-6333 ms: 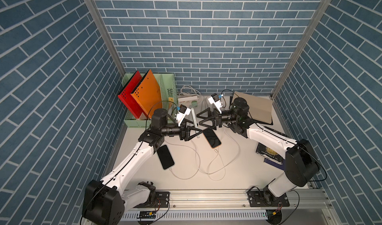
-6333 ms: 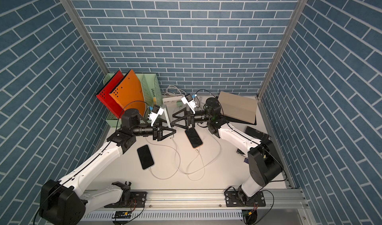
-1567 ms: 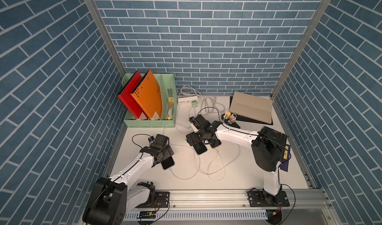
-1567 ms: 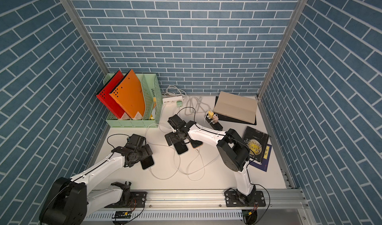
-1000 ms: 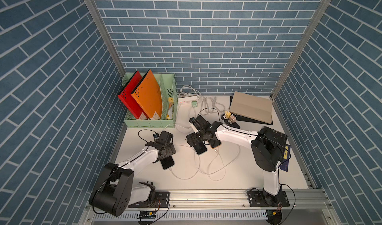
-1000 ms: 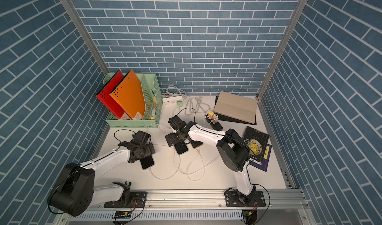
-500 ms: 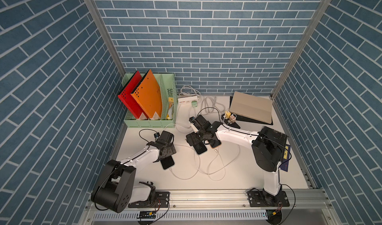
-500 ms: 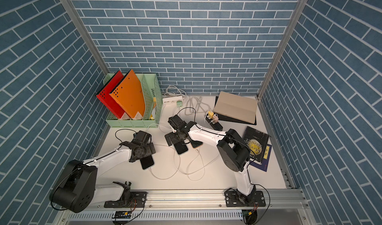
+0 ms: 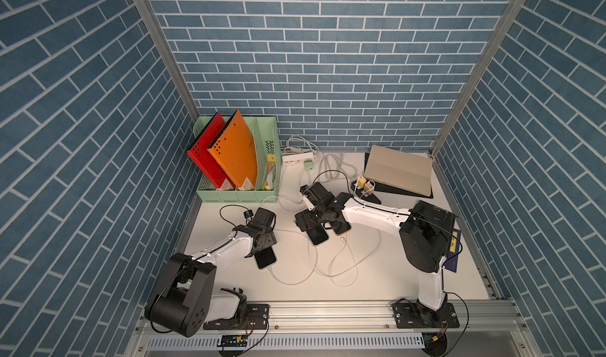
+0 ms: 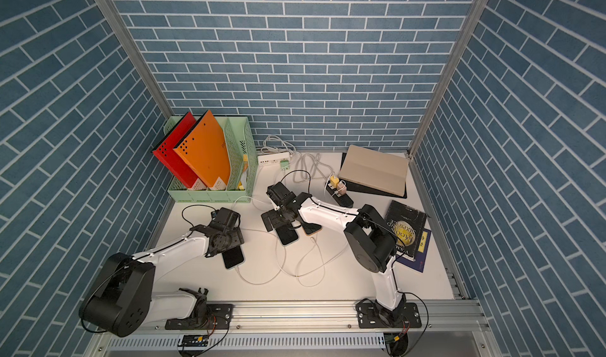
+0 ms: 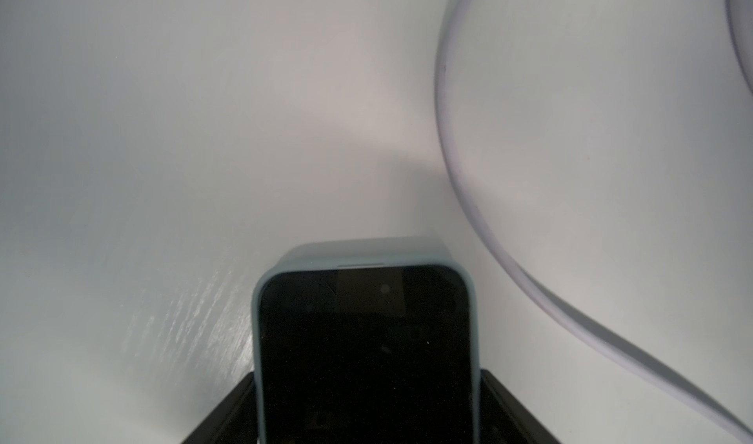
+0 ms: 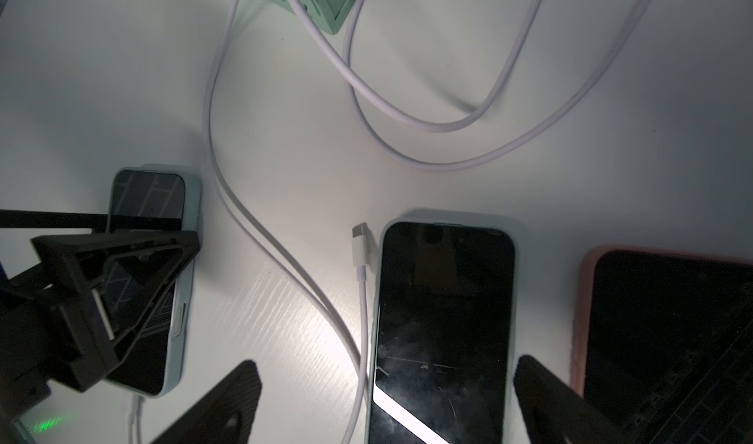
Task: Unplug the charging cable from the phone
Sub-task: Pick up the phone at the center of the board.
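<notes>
- While the left gripper (image 11: 366, 374) bears down on the phone (image 11: 366, 319), its black fingers (image 11: 228, 413) sit against both long edges of the blue-grey case, so the jaws are pinching the phone across its width.
- That phone lies flat and screen up on the left part of the table (image 9: 393, 273), with the robot's base on its near side.
- From the phone's near end the white charging cable (image 9: 288, 281) runs out in a loose loop over the table, and its plug (image 9: 270, 267) looks seated in the socket.
- The right gripper (image 12: 387, 362) hangs with its jaws spread wide to either side of a second phone (image 12: 444, 319) in the middle of the table, gripping nothing.
- A loose plug (image 12: 360, 248) lies just beside that second phone, and a pink-cased phone (image 12: 668, 340) lies on its other side.
- The held phone is probably rigid and fairly light, with a soft case that takes a pinch well and a glass face best left unpressed.
- The cord is limp and thin, so tugging on it would likely only strain it.
- The short stiff plug housing is the better hold, pulled straight out along the phone's length while the left jaws brace the case.
</notes>
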Robot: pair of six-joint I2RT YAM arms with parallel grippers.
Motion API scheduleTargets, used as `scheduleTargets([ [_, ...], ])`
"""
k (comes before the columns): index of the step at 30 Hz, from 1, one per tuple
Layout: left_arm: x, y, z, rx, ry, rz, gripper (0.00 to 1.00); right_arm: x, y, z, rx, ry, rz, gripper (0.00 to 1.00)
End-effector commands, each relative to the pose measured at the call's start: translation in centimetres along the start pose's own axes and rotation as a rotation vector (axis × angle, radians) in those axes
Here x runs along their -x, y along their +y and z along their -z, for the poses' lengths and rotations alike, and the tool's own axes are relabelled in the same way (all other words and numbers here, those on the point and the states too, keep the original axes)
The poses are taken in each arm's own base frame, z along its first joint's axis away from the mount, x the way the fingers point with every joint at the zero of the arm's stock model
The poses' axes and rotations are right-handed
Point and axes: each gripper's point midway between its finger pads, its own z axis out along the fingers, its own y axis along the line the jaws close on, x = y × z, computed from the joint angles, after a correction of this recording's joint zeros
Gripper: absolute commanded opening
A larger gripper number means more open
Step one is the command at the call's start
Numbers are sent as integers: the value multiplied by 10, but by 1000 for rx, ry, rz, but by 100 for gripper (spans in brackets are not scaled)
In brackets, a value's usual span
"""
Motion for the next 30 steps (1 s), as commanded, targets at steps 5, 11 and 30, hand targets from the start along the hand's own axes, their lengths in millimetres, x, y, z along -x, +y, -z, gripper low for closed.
scheduleTargets([
  [5, -1, 5, 10, 20, 10, -2, 28, 15, 8, 21, 12, -64, 30, 99],
  [11, 33, -5, 45, -33, -104, 32, 11, 24, 8, 33, 28, -115, 38, 100],
  [30, 121, -46, 130, -244, -418, 56, 0, 23, 64, 81, 438, -350, 281, 100],
])
